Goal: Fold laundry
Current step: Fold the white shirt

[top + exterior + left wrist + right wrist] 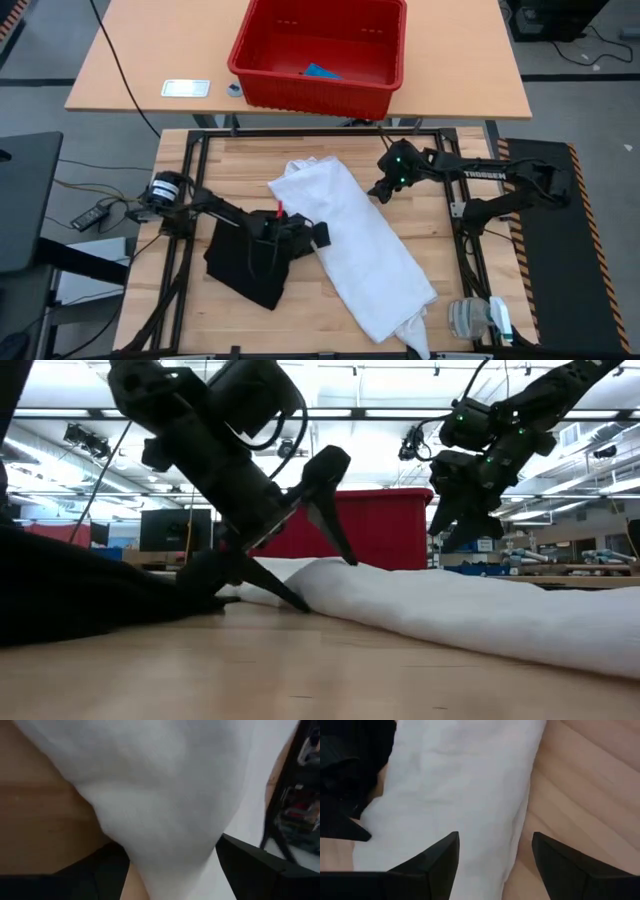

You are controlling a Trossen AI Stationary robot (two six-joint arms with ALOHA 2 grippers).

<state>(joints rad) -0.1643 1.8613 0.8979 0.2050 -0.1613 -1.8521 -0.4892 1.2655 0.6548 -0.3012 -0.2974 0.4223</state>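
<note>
A: White T-shirt [352,240], folded into a long band, slanting across the middle of the tabletop [190,330]. Black garment [243,268] bunched just beside its near-left edge.

B: Left tool [312,235]?

A: Down low at the shirt's left edge, spread wide. One finger [328,510] raised over the white roll, the other [275,588] slanting down to the wood where black cloth meets white. Nothing pinched between them in the low view.

B: And from its own wrist camera?

A: Mostly white cloth [165,810] filling the picture, bare wood to one side, dark tips at the edge.

B: Right tool [381,191]?

A: Raised above the tabletop, just off the shirt's right edge near its far end. Parted, holding nothing; both fingers [442,857] apart, the shirt [460,785] beneath one and bare planks beneath the other.

B: Farther out?

A: Red basket [262,72] on the separate table behind, a small bright blue piece [322,72] lying inside. White card [186,88] left of the basket. Near the tabletop's right front corner, a clear bottle-like item [478,316], too small to tell more.
</note>
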